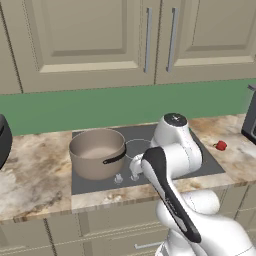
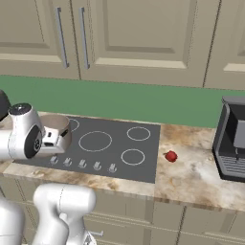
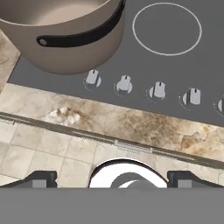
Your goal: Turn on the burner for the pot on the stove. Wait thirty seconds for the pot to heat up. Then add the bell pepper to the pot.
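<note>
The gripper, jaws spread wide and empty, hovers near the row of small silver knobs on the flat dark glass stove. The wide taupe-brown metal pot sits at the stove's near left, so turning a neighbouring knob would likely heat the wrong ring.

Matt taupe metal on the pot, black handle; smooth dark glass on the stove — silver knobs; glossy mottled stone counter.

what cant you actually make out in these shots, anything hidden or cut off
- Fifth knob: cut by the right edge in the hand view.
- Pot: mostly behind the arm in the right base view; in the hand view its top is cut off.
- Knob settings: marks too small to read, so burner state is unclear.
- Black appliance: cut by the right edge.
- Bell pepper: too small for detail.
</note>
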Motion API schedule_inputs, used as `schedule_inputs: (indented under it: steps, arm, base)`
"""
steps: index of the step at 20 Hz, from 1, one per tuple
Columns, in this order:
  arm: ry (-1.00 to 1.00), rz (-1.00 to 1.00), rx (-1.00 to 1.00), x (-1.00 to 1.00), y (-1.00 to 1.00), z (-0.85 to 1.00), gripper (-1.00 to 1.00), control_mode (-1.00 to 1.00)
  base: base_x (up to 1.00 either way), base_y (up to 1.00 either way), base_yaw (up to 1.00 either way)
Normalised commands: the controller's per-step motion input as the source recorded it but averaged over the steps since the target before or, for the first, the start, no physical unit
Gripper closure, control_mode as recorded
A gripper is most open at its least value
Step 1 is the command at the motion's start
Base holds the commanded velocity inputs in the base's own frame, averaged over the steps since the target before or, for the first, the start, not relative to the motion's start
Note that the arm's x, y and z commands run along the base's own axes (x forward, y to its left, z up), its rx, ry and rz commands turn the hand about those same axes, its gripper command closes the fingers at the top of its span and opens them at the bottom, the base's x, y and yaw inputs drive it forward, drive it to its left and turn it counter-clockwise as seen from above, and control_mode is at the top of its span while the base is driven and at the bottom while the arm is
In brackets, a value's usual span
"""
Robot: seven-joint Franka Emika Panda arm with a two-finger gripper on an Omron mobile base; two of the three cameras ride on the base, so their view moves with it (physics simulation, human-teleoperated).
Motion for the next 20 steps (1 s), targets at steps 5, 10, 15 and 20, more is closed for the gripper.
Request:
schedule_inputs:
  steps: [5, 10, 15, 20]
  arm:
    - [-0.19, 0.00, 0.00, 0.25, 0.00, -0.27, -1.00, -1.00]
    - [-0.17, 0.00, 0.01, 0.27, 0.00, -0.20, -1.00, -1.00]
    - [-0.13, 0.00, 0.08, 0.17, 0.00, -0.12, -1.00, -1.00]
    - [-0.10, 0.00, 0.09, 0.03, 0.00, -0.04, -1.00, -1.00]
  base:
    - [0.00, 0.00, 0.00]
    - [0.00, 0.00, 0.00]
    - [0.00, 0.00, 0.00]
    - [0.00, 0.00, 0.00]
